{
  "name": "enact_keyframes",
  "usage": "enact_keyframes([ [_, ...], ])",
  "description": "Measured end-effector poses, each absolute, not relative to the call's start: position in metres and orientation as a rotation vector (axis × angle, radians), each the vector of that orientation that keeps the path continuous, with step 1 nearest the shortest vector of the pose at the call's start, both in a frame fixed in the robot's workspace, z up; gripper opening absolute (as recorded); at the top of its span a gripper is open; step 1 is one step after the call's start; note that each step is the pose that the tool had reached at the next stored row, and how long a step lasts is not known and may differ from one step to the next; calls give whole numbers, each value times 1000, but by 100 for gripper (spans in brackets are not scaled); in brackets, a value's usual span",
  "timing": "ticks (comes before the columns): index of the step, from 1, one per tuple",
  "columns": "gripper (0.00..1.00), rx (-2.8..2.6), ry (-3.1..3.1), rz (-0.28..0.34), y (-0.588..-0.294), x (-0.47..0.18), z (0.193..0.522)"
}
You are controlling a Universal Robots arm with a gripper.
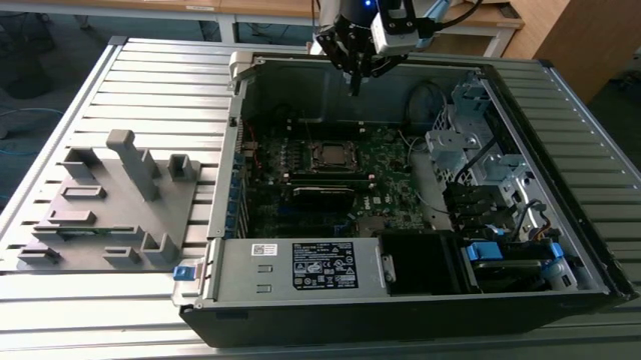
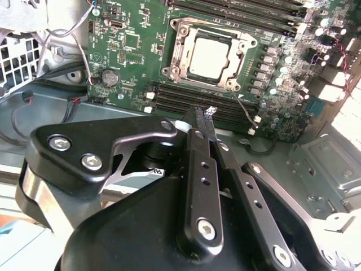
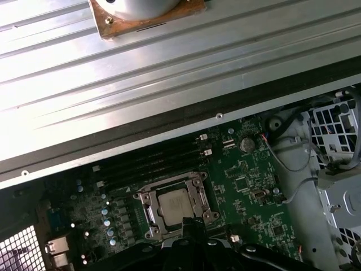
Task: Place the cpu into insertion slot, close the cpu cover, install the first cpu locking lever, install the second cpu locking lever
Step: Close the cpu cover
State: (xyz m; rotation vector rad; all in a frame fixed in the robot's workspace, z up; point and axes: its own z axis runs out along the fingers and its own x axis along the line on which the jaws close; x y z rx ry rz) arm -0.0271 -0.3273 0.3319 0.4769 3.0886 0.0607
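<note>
Hovers with black metal gripper pinched together, empty, well above the dull silver-grey square cpu lying straight beyond its tips in the metal-rimmed insertion slot.

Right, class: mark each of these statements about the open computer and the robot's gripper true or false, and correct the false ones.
1. The cpu lies in the insertion slot. True.
2. The gripper holds the cpu. False: its fingers are shut on nothing, raised clear of the green board.
3. The cpu cover stands upright. False: it lies flat around the cpu.
4. The computer case rests on a slatted metal table. True.
5. The grey fixture lies to the exterior view's right of the case. False: it is on the exterior view's left.
</note>
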Motion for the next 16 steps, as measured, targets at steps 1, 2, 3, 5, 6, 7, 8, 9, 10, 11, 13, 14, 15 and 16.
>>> enact_keyframes([
  [1,10,477,3089,61,-327,-27,332],
  [2,10,477,3089,61,-327,-27,331],
  [3,10,477,3089,61,-327,-27,331],
  [5,10,477,3089,61,-327,-27,331],
  [6,10,477,3089,61,-327,-27,331],
  [7,10,477,3089,61,-327,-27,330],
  [8,10,477,3089,61,-327,-27,330],
  [9,10,477,3089,61,-327,-27,330],
  [10,10,477,3089,61,-327,-27,330],
  [11,10,477,3089,61,-327,-27,329],
  [13,10,477,3089,61,-327,-27,329],
  [14,10,477,3089,61,-327,-27,329],
  [15,10,477,3089,61,-327,-27,329],
  [16,10,477,3089,61,-327,-27,328],
])
